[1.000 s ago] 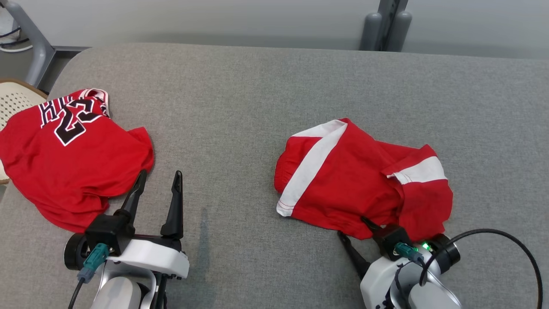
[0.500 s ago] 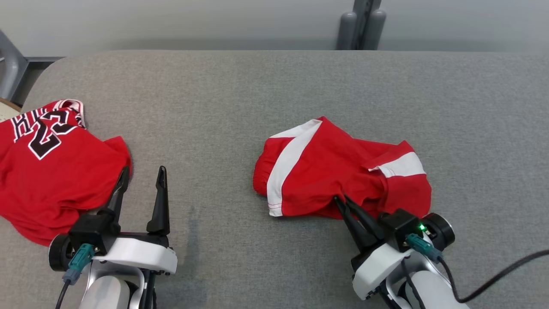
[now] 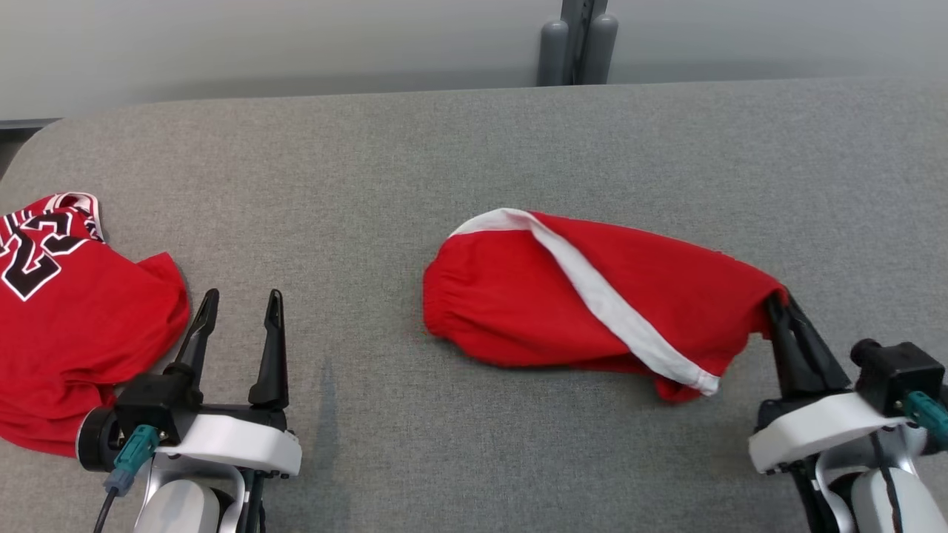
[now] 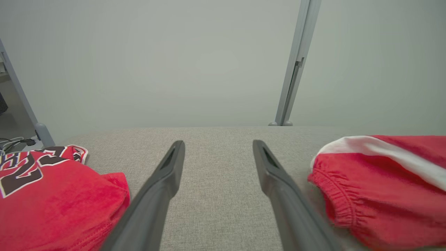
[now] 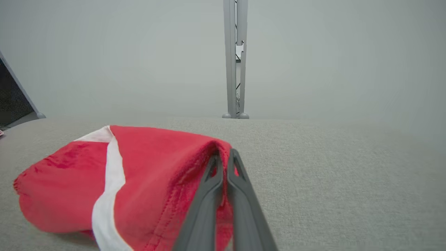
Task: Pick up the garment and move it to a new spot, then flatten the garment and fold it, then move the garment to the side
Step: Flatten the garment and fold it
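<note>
Head view: right tool pinches the red shorts at their right end; left tool spread.

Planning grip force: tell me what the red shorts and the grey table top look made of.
The red shorts: soft knit cloth, possibly polyester; matte, slightly fuzzy surface, gathered elastic waistband, stitched hem. The grey table top: woven textile covering, matte; fine heathered weave shows close up.

White wrist shells, long dark tapered jaws, teal cable plugs
</note>
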You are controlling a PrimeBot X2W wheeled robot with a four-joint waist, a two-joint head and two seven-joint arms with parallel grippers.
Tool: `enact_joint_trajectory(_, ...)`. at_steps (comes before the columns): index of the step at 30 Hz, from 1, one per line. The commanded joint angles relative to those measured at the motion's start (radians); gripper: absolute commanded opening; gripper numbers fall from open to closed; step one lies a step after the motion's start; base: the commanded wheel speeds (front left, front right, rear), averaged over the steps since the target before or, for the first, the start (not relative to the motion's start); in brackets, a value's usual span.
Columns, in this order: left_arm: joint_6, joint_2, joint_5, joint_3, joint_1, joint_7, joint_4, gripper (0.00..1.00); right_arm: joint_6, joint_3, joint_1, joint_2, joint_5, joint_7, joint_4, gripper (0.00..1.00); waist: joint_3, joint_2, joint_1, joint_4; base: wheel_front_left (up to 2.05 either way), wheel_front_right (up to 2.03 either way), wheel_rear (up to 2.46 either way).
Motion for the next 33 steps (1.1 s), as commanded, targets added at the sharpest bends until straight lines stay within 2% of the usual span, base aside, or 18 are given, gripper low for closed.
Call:
enact_joint_trajectory(1,-0.005,0.006,0.004,0.004,0.0,0.0,0.0,1.0,0.0,-0.013,0.007,-0.005,-0.003,0.006,0.01,0.0,0.001,0.0,0.0,0.0,0.0,0.0,0.0)
enact_joint_trajectory(4,-0.005,0.006,0.005,0.004,-0.004,0.0,-0.001,1.0,0.0,-0.08,-0.001,-0.005,-0.004,0.004,0.074,0.0,0.007,0.0,0.0,0.001,0.0,0.0,0.0)
enact_joint_trajectory(10,-0.007,0.001,0.006,-0.003,-0.022,0.0,-0.002,1.0,0.0,-0.17,-0.08,-0.026,0.028,-0.022,0.284,0.0,0.026,0.0,0.0,0.012,0.0,0.0,0.0)
enact_joint_trajectory(15,-0.014,-0.003,0.008,-0.003,-0.031,0.0,0.004,1.0,0.0,-0.166,-0.155,-0.042,0.072,-0.056,0.436,0.0,0.038,0.0,0.0,0.024,0.0,0.0,0.0)
enact_joint_trajectory(16,-0.014,-0.004,0.009,-0.003,-0.032,0.0,0.004,1.0,0.0,-0.156,-0.166,-0.045,0.083,-0.065,0.452,0.36,0.038,0.0,0.0,0.025,0.0,0.0,0.0)
enact_joint_trajectory(17,-0.014,-0.006,0.01,-0.003,-0.03,0.0,0.003,1.0,0.0,-0.147,-0.172,-0.046,0.09,-0.075,0.463,0.86,0.037,0.0,0.0,0.026,0.0,0.0,0.0)
enact_joint_trajectory(18,-0.013,-0.007,0.011,-0.002,-0.028,0.0,0.002,1.0,0.0,-0.139,-0.178,-0.049,0.097,-0.084,0.471,1.0,0.037,0.0,0.0,0.026,0.0,0.0,0.0)
enact_joint_trajectory(23,-0.011,-0.008,0.013,0.005,-0.011,0.0,0.003,1.0,0.0,-0.106,-0.189,-0.064,0.102,-0.131,0.422,1.0,0.026,0.0,0.0,0.021,0.0,0.0,0.0)
enact_joint_trajectory(30,-0.001,-0.003,0.024,0.01,0.019,0.0,0.003,1.0,0.0,-0.098,-0.118,-0.05,0.034,-0.148,0.224,1.0,-0.013,0.0,0.0,0.004,0.0,0.0,0.0)
enact_joint_trajectory(33,0.0,-0.001,0.027,0.005,0.036,0.0,0.004,1.0,0.0,-0.097,-0.071,-0.038,0.016,-0.118,0.161,1.0,-0.033,0.0,0.0,-0.002,0.0,0.0,0.0)
